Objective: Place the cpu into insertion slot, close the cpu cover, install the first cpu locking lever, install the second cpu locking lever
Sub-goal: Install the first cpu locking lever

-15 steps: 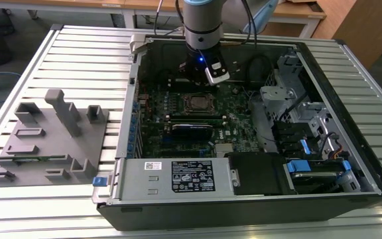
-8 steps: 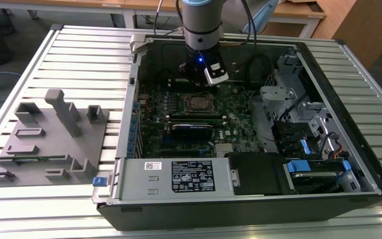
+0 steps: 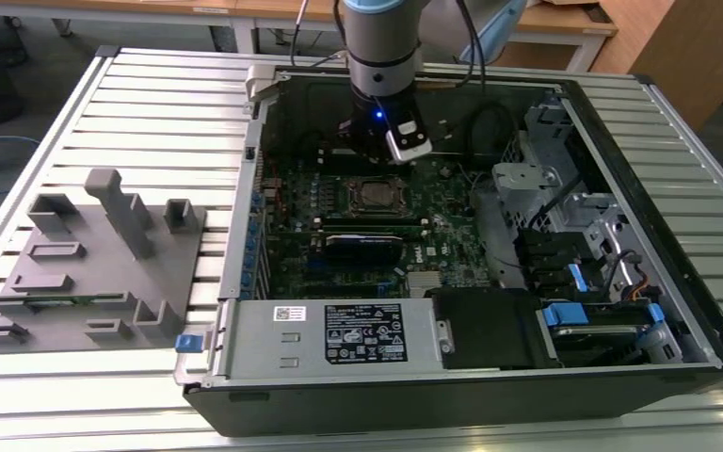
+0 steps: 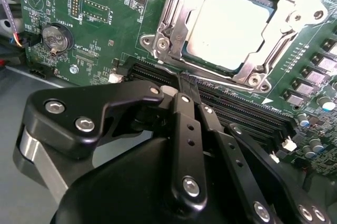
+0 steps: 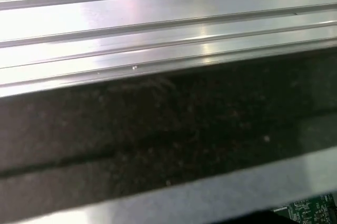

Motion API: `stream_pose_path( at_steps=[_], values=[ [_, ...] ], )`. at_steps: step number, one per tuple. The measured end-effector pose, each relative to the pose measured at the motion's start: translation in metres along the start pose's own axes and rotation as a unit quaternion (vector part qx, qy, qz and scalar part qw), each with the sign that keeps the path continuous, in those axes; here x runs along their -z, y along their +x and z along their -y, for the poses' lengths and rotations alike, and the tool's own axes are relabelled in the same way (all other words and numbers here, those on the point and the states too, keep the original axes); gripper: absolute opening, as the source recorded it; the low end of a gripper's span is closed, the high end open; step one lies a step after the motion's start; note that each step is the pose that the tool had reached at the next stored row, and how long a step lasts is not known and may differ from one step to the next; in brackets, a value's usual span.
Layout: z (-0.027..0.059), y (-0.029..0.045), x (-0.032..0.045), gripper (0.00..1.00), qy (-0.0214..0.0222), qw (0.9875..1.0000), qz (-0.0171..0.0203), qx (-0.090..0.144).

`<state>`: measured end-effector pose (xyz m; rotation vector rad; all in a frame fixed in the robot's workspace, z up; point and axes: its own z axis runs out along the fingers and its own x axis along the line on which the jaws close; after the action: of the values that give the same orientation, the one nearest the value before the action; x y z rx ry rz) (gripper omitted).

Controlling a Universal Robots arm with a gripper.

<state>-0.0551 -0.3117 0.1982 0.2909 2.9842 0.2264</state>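
The cpu lies flat in its socket on the green motherboard, its pale metal top showing through the window of the cpu cover. The silvery cover is down around the chip. My gripper is shut, and its black fingers meet at a point right at the socket's edge, beside the memory slots. Whether the tips press on a locking lever I cannot tell. In the exterior view the gripper hangs inside the open computer case, just behind the cpu.
A grey parts fixture stands on the slatted table at the exterior view's left. Inside the case are the power supply at the front, drive bays on the right, black memory slots and a coin battery.
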Motion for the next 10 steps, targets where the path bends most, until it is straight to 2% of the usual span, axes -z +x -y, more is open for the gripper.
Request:
stream_pose_path(
  at_steps=[10],
  values=[
    [0.0041,-0.0005,-0.0013,0.11,0.0012,1.0000,0.0009,-0.002]
  ],
)
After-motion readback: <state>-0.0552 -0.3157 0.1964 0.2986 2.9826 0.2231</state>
